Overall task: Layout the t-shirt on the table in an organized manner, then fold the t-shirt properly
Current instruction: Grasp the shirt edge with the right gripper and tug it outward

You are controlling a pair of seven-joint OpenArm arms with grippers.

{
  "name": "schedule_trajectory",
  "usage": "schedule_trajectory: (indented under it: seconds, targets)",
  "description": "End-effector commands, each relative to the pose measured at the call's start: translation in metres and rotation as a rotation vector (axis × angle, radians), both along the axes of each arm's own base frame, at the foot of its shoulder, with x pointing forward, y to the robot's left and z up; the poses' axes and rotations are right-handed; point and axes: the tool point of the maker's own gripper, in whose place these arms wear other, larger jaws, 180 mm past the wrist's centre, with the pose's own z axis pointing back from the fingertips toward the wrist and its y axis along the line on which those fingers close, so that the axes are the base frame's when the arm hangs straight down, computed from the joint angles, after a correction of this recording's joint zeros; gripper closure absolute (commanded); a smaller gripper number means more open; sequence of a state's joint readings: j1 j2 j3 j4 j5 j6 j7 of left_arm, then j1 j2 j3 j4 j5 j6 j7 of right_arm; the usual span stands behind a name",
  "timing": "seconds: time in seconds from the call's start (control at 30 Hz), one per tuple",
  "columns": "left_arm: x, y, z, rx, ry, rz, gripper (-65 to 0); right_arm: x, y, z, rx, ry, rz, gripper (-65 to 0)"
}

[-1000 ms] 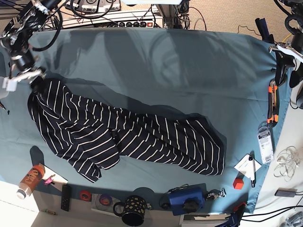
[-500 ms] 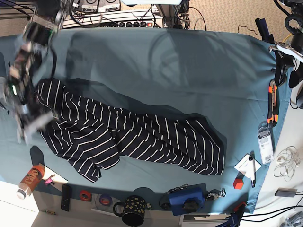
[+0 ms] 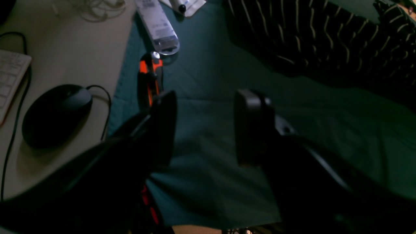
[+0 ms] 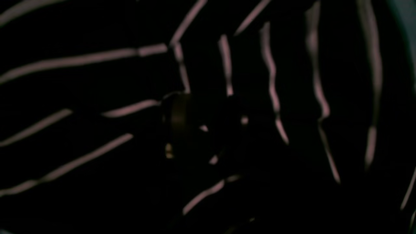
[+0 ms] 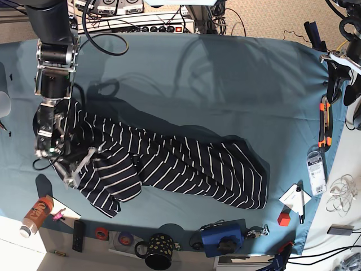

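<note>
The dark navy t-shirt (image 5: 186,166) with thin white stripes lies rumpled in a long diagonal band across the front half of the teal table (image 5: 214,84). My right gripper (image 5: 73,169) is down on the shirt's left part. In the right wrist view the striped fabric (image 4: 97,58) fills the frame, and the gripper (image 4: 204,126) is too dark to tell whether it is open or shut. My left gripper (image 3: 208,130) is open and empty above bare teal cloth (image 3: 211,195) at the table's right edge (image 5: 334,84). The shirt's end (image 3: 325,39) lies apart from it.
An orange utility knife (image 5: 324,121) lies just beyond my left gripper, also in the left wrist view (image 3: 150,78), next to a packaged tool (image 5: 316,172). A mouse (image 3: 55,112) sits off the cloth. A mug (image 5: 158,251), a blue device (image 5: 223,237), a red cube (image 5: 284,217) and a bottle (image 5: 35,214) line the front edge.
My right arm has swung from the shirt's far-left corner down and forward onto the shirt's left part. The shirt's left end lies about where it was. The left arm has not moved.
</note>
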State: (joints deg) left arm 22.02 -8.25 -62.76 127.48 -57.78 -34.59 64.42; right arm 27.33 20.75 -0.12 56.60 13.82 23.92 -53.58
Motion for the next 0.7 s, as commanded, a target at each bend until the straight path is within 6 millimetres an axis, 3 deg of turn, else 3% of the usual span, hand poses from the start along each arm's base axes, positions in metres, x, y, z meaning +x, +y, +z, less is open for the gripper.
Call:
schedule_trajectory:
  seconds: [0.0, 0.07, 0.23, 0.43, 0.53, 0.67]
  targets:
    - [0.003, -0.001, 0.012, 0.006, -0.049, -0.012, -27.2, 0.007, -0.008, 0.015, -0.022, -0.009, -0.006, -9.4]
    - [0.003, -0.001, 0.012, 0.006, -0.049, -0.012, -27.2, 0.004, -0.009, 0.013, -0.026, 0.008, -0.008, 0.0]
    - [0.003, -0.001, 0.012, 0.006, -0.049, -0.012, -27.2, 0.007, -0.006, 0.028, -0.049, -0.026, 0.012, 0.0]
    - [0.003, -0.001, 0.012, 0.006, -0.049, -0.012, -27.2, 0.0, 0.009, 0.067, -0.096, -0.12, 0.083, 0.0]
    - [0.003, -0.001, 0.012, 0.006, -0.049, -0.012, -27.2, -0.013, 0.019, 0.083, -0.08, -0.158, 0.119, 0.0]
    - [0.003, -0.001, 0.012, 0.006, -0.049, -0.012, -27.2, -0.043, 0.022, 0.089, -0.048, -0.139, 0.128, 0.0]
